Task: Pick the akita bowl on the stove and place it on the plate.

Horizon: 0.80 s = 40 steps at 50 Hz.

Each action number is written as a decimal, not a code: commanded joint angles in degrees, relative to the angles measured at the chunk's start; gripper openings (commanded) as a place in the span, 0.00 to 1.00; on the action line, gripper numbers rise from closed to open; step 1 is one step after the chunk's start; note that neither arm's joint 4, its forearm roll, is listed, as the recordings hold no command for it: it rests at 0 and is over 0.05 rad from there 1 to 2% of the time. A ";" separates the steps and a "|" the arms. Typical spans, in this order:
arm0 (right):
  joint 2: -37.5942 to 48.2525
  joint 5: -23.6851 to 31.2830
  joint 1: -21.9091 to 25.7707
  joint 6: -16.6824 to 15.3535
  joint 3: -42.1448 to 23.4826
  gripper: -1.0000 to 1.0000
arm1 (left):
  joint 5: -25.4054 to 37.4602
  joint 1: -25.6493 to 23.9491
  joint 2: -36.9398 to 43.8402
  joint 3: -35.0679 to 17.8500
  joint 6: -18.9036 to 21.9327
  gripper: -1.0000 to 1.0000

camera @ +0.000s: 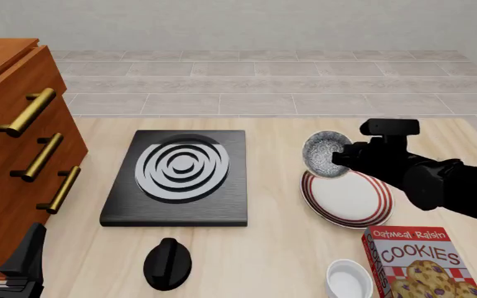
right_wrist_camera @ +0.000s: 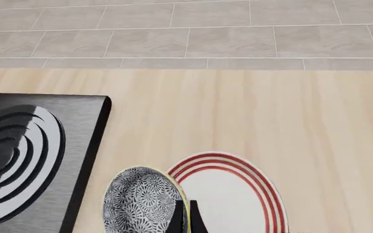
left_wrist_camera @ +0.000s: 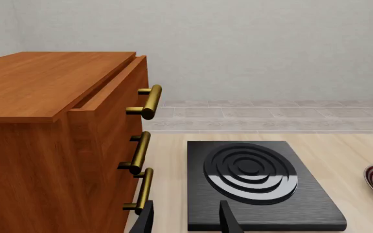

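right pincer (camera: 338, 156) is clamped on the rim of the akita bowl (camera: 324, 153), held tilted over the far left edge of the plate (camera: 348, 200), off the stove (camera: 178, 177). glossy, rigid, probably light and slippery, so the thin rim pinch could slip. left pincer (left_wrist_camera: 185, 219) parted, empty.

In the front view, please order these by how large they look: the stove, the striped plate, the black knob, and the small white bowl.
Largest to smallest, as they look in the front view:
1. The stove
2. The plate
3. The black knob and the small white bowl look alike in size; the bowl is cut off by the picture's edge, so I leave these two unranked.
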 commanded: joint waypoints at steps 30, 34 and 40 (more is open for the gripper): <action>9.14 -7.47 -6.74 -1.13 0.56 0.00 | 0.00 0.00 0.00 0.00 0.00 1.00; 10.29 -7.84 -7.08 -1.28 0.29 0.00 | 0.00 0.00 0.00 0.00 0.00 1.00; 12.39 -9.50 -7.20 -0.93 0.68 0.00 | 0.00 0.00 0.00 0.00 0.00 1.00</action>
